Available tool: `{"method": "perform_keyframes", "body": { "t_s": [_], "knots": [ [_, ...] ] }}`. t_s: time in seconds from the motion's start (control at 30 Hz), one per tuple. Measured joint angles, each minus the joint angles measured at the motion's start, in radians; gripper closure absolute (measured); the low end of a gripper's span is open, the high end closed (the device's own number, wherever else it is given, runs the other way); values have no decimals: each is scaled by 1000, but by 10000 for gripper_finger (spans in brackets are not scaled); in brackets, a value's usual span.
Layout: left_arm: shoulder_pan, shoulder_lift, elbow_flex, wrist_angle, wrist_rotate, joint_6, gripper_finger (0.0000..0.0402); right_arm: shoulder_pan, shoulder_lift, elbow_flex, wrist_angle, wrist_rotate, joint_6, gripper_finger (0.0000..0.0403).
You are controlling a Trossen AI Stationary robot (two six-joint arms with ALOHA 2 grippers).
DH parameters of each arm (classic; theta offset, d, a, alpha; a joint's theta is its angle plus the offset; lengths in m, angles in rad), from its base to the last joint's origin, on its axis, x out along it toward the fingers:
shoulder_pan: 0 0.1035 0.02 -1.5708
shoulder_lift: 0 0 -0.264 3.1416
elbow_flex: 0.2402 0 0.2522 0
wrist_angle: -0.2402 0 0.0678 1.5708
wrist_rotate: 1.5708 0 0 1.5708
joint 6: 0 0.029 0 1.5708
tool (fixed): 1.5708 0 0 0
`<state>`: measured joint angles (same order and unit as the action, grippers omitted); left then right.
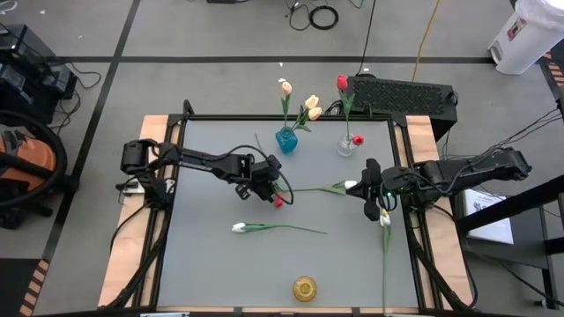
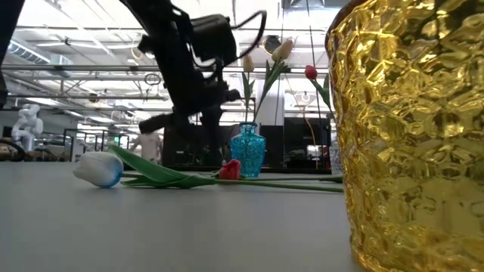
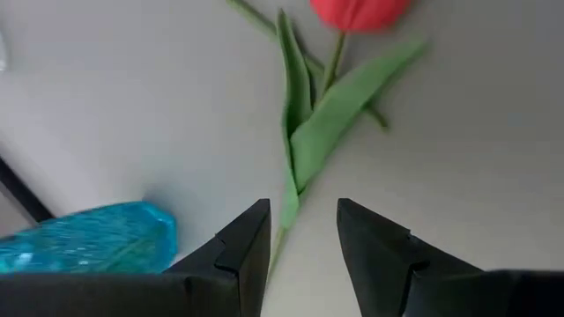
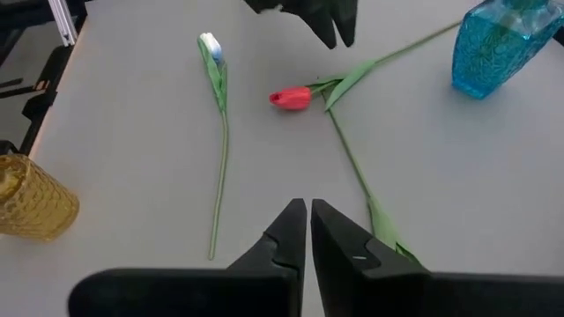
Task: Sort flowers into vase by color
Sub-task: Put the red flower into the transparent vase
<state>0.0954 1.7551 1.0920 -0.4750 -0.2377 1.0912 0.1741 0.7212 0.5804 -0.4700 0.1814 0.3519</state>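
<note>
Below, your left gripper (image 3: 301,242) hangs over the red tulip (image 1: 278,201), jaws apart astride its stem; your right gripper (image 4: 308,231) waits at the table's right edge, jaws together.

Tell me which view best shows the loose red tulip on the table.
Right wrist view: the red tulip lies whole. Left wrist crops its bud; high view shows it small beside the left gripper; low view shows the bud.

We're looking at a robotics lab: a framed grey surface (image 1: 220,264) on bare concrete floor (image 1: 211,35), cables (image 1: 322,16) trailing about, steel roof trusses (image 2: 76,72) and a white humanoid robot (image 2: 27,125) beyond.
</note>
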Motion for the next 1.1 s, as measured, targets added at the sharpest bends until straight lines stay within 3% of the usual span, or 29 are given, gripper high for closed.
{"method": "perform_keyframes", "body": {
  "t_s": [0.63, 1.1],
  "knots": [
    [48, 109, 72, 45, 3, 93, 261, 0, 0, 0, 33, 0, -6, 389],
    [49, 114, 77, 0, 72, 18, 261, 0, 0, 0, 33, 0, -44, 390]
  ]
}}
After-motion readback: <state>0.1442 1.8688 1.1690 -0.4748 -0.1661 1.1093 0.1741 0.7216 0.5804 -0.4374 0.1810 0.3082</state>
